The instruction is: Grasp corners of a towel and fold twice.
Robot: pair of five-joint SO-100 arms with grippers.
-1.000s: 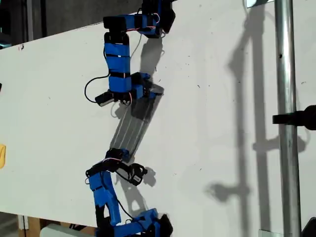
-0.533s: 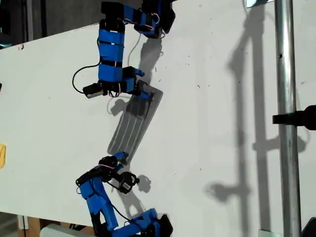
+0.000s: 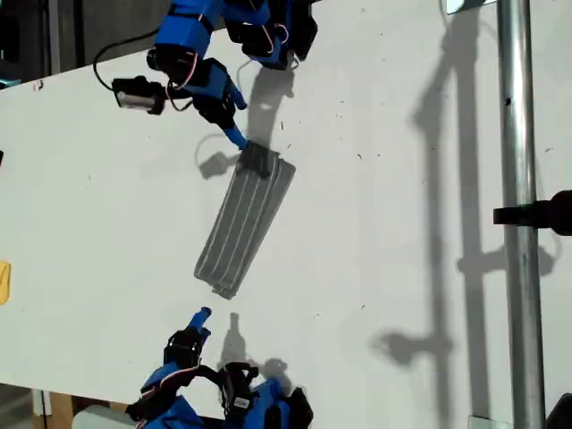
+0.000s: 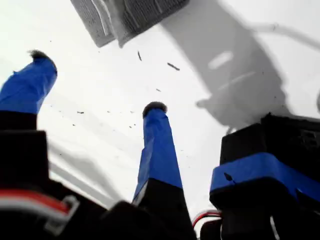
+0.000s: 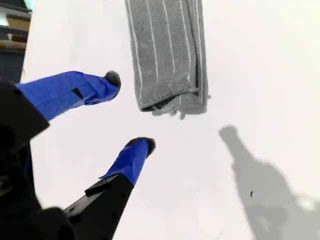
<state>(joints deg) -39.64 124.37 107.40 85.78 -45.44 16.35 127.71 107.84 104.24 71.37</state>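
The grey striped towel (image 3: 246, 219) lies flat on the white table (image 3: 393, 295) as a narrow, slanted folded strip. My first gripper (image 3: 234, 125) hangs open just beyond the strip's upper end in the exterior view, and nothing is between its fingers. The first wrist view shows that folded end (image 4: 130, 15) ahead of my first gripper (image 4: 97, 82). My second gripper (image 3: 198, 323) is open and empty below the strip's lower end. In the second wrist view the towel (image 5: 167, 50) ends in stacked corners (image 5: 172, 107) just past my second gripper (image 5: 127, 111).
A metal pole (image 3: 520, 179) with a black clamp (image 3: 541, 214) stands at the exterior view's right. A small yellow object (image 3: 4, 281) sits at that view's left edge. The table's edge runs along the exterior view's upper left.
Both grippers have let go of the towel's ends and drawn back, one up and one down in the exterior view. The towel has settled flat as a strip.
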